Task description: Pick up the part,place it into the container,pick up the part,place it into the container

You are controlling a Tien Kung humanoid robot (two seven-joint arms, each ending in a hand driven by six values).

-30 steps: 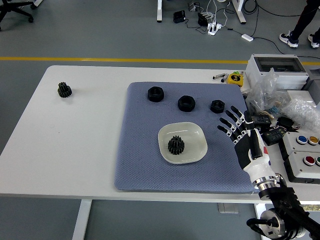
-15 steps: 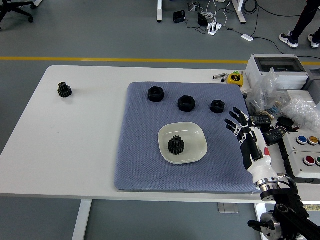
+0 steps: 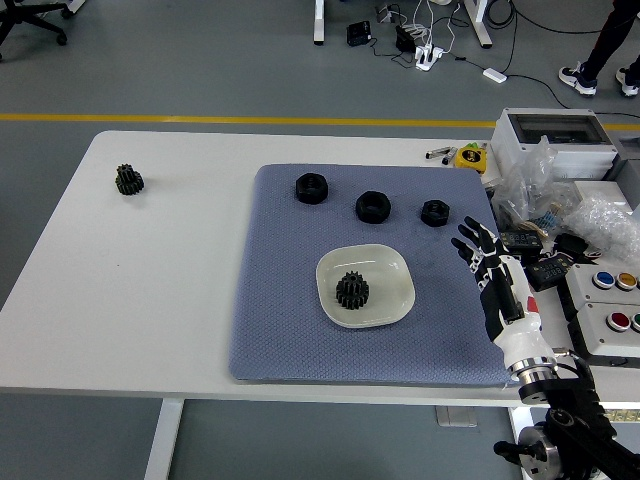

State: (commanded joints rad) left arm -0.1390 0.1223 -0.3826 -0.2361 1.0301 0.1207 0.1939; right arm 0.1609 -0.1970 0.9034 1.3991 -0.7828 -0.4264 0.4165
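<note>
- The right arm [image 3: 575, 425] runs out at the lower right corner; only the forearm and hand [image 3: 497, 285] show.
- A person [image 3: 608, 45] at the top right is cut by the edge: only legs and shoes show.
- A chair [image 3: 30, 20] at the top left corner is cropped to part of its base.
- The button boxes [image 3: 612, 305] at the right are cut by the edge.
- The plastic bags [image 3: 575, 210] cover what lies under them; the contents cannot be made out.
- The small items [image 3: 452, 155] at the surface's far edge are a yellow tape measure and a couple of markers.
- The surface's [image 3: 150, 300] legs are cut off at the bottom.
</note>
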